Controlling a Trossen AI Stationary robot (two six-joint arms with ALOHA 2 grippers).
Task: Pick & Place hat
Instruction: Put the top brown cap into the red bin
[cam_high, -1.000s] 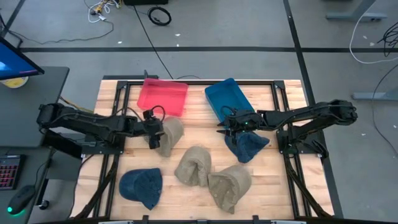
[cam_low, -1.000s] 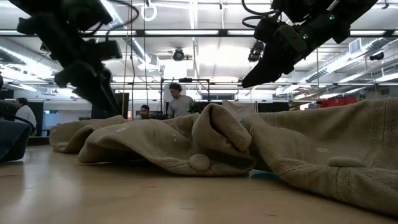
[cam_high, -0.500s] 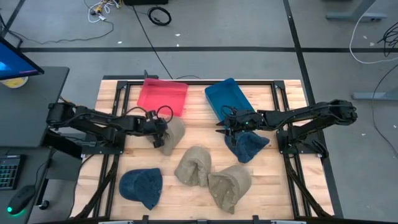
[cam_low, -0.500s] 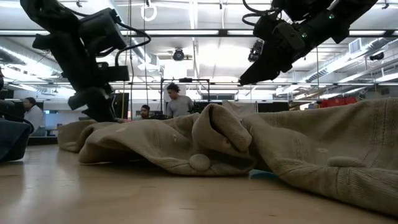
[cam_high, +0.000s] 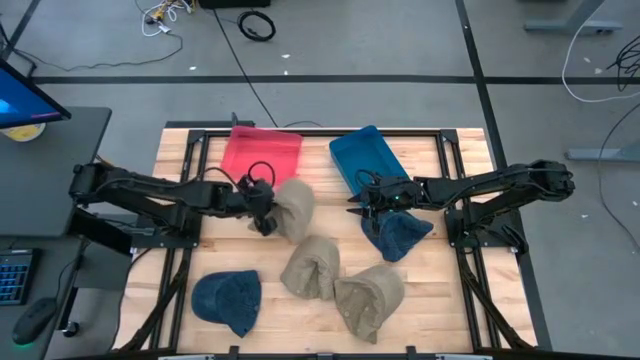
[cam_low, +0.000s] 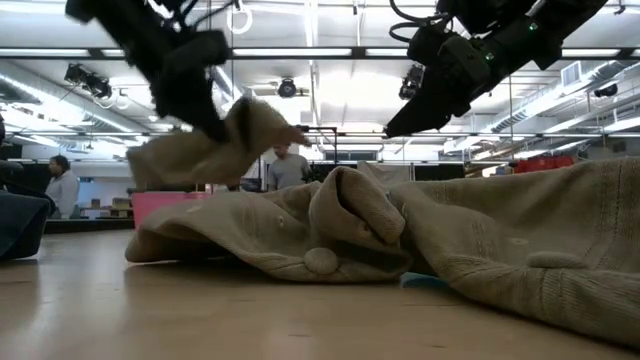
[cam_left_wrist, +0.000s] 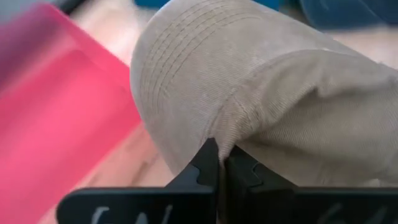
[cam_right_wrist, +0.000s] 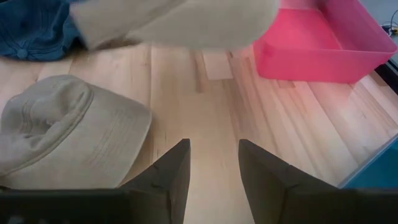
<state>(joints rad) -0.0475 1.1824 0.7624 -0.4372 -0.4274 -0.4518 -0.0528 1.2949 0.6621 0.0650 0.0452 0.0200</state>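
Your left gripper (cam_high: 264, 207) has its fingers (cam_left_wrist: 208, 163) pinched tight on a fold of the tan hat (cam_high: 292, 208), which hangs clear of the desk (cam_high: 440, 290) in the low view (cam_low: 215, 145). From above, the hat sits just in front of the pink bin (cam_high: 262, 155), near its front edge.

Your right gripper (cam_high: 362, 207) hovers above the desk beside the blue bin (cam_high: 365, 158), its fingers (cam_right_wrist: 171, 171) partly open with nothing between them. A blue hat (cam_high: 400, 235) lies just beside it.

Two more tan hats (cam_high: 312, 266) (cam_high: 368, 297) lie touching near the desk's middle, and another blue hat (cam_high: 228, 301) lies toward the near left corner.

People (cam_low: 288, 165) show in the room behind.
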